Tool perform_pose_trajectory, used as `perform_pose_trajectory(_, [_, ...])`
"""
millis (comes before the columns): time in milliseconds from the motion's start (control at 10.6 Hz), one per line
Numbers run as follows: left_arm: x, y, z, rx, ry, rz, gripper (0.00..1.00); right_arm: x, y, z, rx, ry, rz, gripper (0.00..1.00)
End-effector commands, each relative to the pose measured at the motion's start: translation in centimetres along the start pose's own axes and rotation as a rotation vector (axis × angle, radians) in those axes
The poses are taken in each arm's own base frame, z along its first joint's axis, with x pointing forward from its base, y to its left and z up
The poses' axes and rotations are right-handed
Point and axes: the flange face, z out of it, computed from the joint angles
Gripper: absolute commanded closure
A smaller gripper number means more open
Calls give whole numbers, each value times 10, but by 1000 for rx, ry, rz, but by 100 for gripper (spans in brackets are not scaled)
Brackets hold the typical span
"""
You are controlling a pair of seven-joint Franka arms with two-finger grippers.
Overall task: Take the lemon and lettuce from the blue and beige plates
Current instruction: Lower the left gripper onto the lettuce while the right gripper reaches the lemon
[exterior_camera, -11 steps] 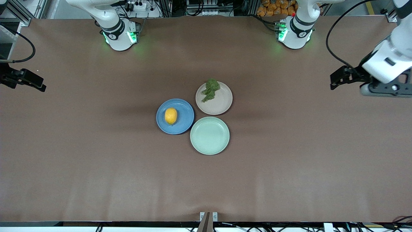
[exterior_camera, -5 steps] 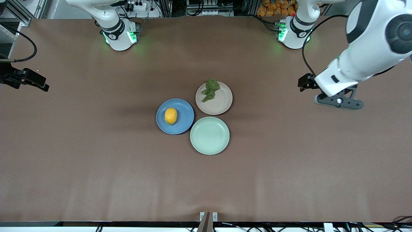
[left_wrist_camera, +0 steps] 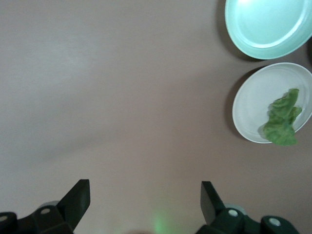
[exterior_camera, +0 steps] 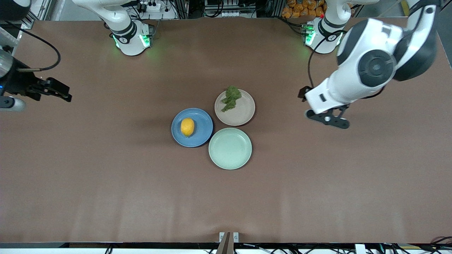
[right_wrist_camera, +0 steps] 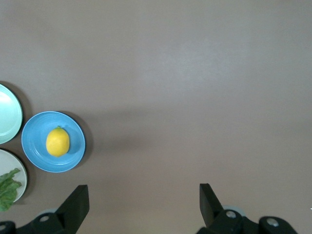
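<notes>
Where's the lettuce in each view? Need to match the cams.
Front view: lettuce on the beige plate, overlapping its rim toward the robots' bases.
Left wrist view: lettuce on the same plate.
Right wrist view: lettuce partly cut off at the frame edge.
Shared landmark: mint-green plate.

Scene evenly, softly lit from overhead. Soft dark shadows cast by plates point(exterior_camera: 229, 148) on table point(exterior_camera: 106, 176), strongest beside them in left wrist view. Green glow thrown on table by base lights point(exterior_camera: 143, 39). Pale sheen seen on table nearer front camera. Mild glare noted on mint plate point(left_wrist_camera: 268, 24) in left wrist view. Left arm point(exterior_camera: 367, 70) slightly motion-blurred. Wrist views softer, washed out.
</notes>
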Motion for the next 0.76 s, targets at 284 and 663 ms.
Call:
perform_pose_trajectory(284, [13, 134, 83, 18, -28, -78, 0, -3, -74, 55, 20, -2, 81, 0])
perform_pose_trajectory(663, [9, 213, 162, 62, -103, -75, 0, -6, -124, 108, 31, 10, 106, 0])
